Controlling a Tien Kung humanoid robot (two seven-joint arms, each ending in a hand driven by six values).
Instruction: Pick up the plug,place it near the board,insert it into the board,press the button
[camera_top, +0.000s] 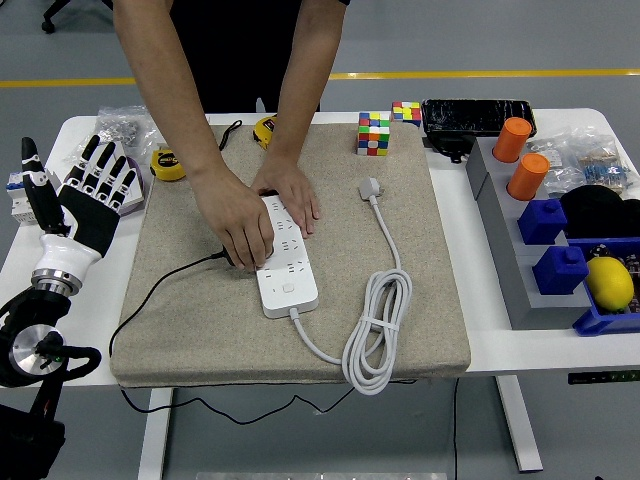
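Plug covered by a person's hand on the mat, robot hand held clear

The beige mat is seen spread to the right of the left hand, which is raised over the table's left edge with all five fingers spread and nothing held. On the mat, well to the right of that hand, the white power board is pinned by one of the person's hands, while the other person's hand is laid over the black plug at the board's left side, so only its edge and trailing black cord are shown. The plug is judged small, light, rigid and smooth-sided; it would best be pinched across its flat sides, clear of the cord, since drag from the cord is likely. The right hand is not shown.
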